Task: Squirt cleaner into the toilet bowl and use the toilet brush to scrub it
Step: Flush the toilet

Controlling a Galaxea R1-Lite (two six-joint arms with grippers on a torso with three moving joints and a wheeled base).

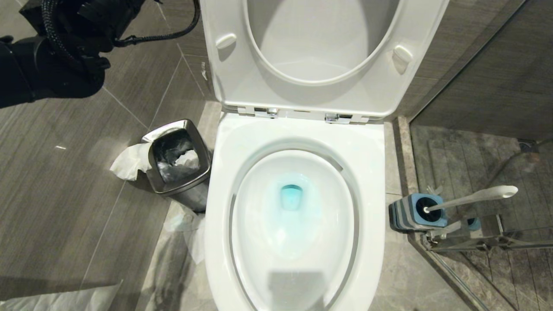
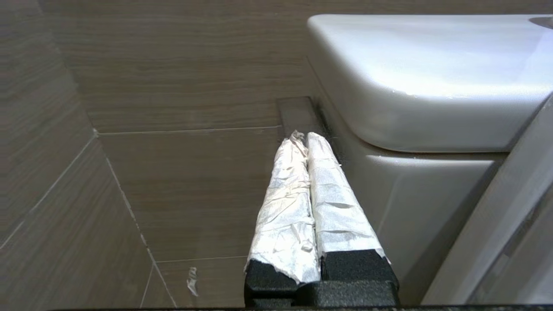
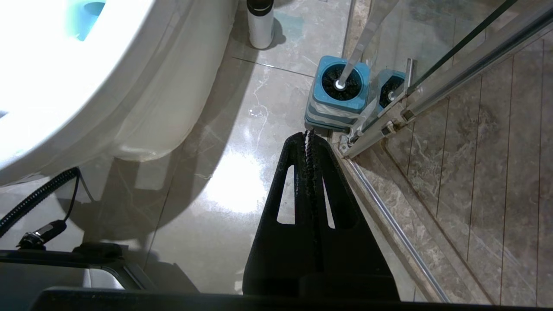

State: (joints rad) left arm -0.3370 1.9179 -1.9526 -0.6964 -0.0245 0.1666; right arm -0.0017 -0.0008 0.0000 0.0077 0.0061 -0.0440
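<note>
Closest to the head camera, the front rim of the toilet bowl [image 1: 224, 242] fills the lower middle of the view. The basin is glossy white and oval, with blue-tinted water pooled at the drain. Seat and lid stand raised behind it.

The toilet brush [image 1: 475, 196] sits in its blue-topped holder [image 1: 414, 211] on the floor to the bowl's right, just beside the glass shower door [image 1: 484, 164]. Its slim white handle leans away from the bowl, toward the glass.

The left gripper [image 2: 304, 140] hangs beside the cistern [image 2: 432, 86]. Its paper-wrapped fingers are pressed together and hold nothing. The right gripper [image 3: 309, 138] points toward the holder from well back, fingers together and empty.

Risks:
- Closed fingers cannot take the handle and may push it against the glass or tip the holder.
- The smooth, thin, slanted handle may slip or twist in the grip.
- A dripping bristle head may wet the floor between holder and bowl.
</note>
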